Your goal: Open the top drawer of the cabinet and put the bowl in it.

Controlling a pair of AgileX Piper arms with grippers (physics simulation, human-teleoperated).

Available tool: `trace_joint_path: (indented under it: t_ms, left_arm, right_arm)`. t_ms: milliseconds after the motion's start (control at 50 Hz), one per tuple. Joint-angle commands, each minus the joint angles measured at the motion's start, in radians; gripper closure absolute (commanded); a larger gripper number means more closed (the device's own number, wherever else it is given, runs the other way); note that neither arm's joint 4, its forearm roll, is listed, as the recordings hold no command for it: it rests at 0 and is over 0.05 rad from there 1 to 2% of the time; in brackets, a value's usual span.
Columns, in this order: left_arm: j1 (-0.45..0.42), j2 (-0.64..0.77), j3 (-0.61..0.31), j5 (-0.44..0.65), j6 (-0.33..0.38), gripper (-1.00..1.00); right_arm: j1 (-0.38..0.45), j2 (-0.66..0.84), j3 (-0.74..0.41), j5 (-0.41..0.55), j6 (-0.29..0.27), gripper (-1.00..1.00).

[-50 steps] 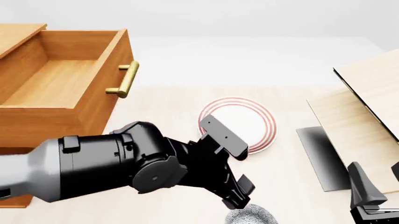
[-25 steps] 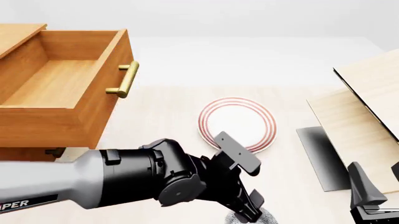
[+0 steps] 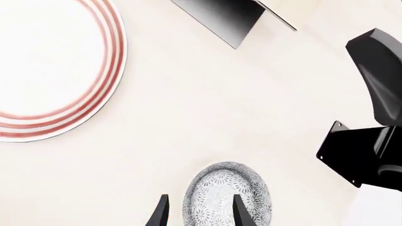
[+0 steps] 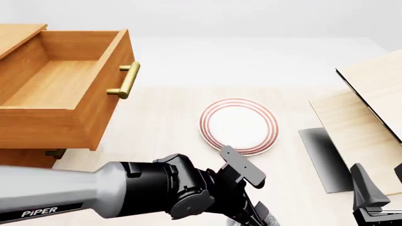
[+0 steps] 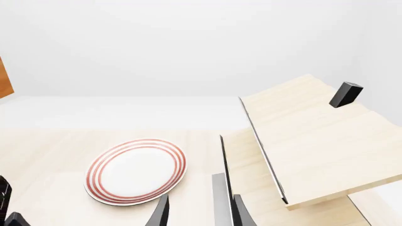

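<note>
The cabinet [image 4: 16, 35] stands at the far left with its top drawer [image 4: 60, 82] pulled out, open and empty, its brass handle [image 4: 125, 80] facing right. The speckled bowl [image 3: 227, 195] sits on the table near the front edge. In the front view only a sliver of the bowl [image 4: 270, 220] shows under my left arm. My left gripper [image 3: 199, 216] is open, one finger outside the bowl's wall and the other over its inside. My right gripper [image 5: 199, 215] is open and empty at the front right.
A flat white plate with red rings [image 4: 238, 126] lies mid-table, between the drawer and the bowl. Pale light-wood boards [image 4: 370, 103] with a dark base slant along the right side. A lower drawer handle [image 4: 53, 153] peeks out under the open drawer.
My left arm has moved toward the table's front edge and down over the bowl, now covering most of it in the front view. The right arm has stayed still.
</note>
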Motion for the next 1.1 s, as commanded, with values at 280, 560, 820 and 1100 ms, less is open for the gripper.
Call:
trace_joint_path:
  t_ms: [280, 560, 820, 1100]
  left_arm:
    - [0.001, 0.019, 0.066, -0.080, -0.043, -1.00]
    - [0.009, 0.027, 0.101, -0.121, -0.060, -1.00]
    - [0.000, 0.041, 0.121, -0.160, -0.080, -1.00]
    - [-0.007, 0.059, 0.141, -0.200, -0.101, -1.00]
  right_arm:
    - [0.000, -0.003, 0.001, 0.001, 0.000, -1.00]
    - [0.000, -0.004, 0.000, 0.001, 0.000, -1.00]
    - [-0.001, -0.003, 0.001, 0.001, 0.000, -1.00]
    - [-0.001, -0.004, 0.000, 0.001, 0.000, -1.00]
